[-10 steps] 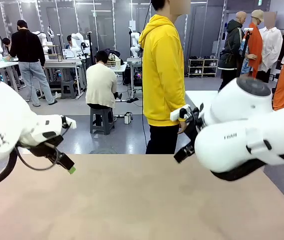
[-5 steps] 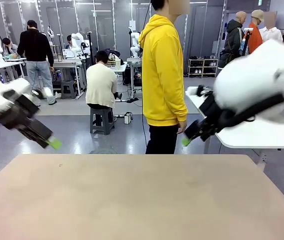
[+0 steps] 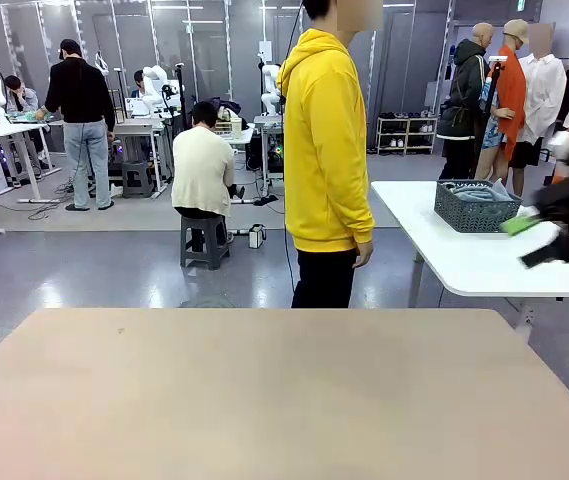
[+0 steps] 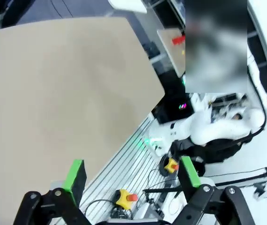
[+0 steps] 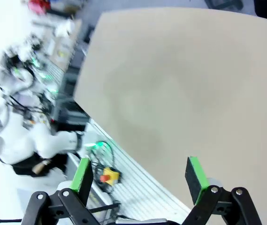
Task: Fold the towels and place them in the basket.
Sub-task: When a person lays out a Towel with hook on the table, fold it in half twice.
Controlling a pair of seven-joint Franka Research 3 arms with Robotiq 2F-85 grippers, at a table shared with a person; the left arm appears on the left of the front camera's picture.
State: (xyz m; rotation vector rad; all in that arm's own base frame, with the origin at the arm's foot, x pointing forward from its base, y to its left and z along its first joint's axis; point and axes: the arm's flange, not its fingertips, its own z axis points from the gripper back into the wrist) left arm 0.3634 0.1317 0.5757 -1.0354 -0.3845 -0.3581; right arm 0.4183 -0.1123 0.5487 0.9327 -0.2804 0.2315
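The dark grey lattice basket stands on a white side table at the back right, off the brown table. Something pale lies heaped inside it, too small to name as the towels. My right gripper is a blur at the right edge, just right of the basket. In the right wrist view it is open and holds nothing, looking down at the brown table. The left gripper is also open and holds nothing, over the table's near edge.
A person in a yellow hoodie stands at the far edge of the brown table, arms hanging. Below the wrist cameras are the robot's base rails and yellow emergency-stop buttons.
Both arms have swung outward from the table's middle. The left arm has left the front view on the left. The right arm has moved to the right edge, uncovering the basket.
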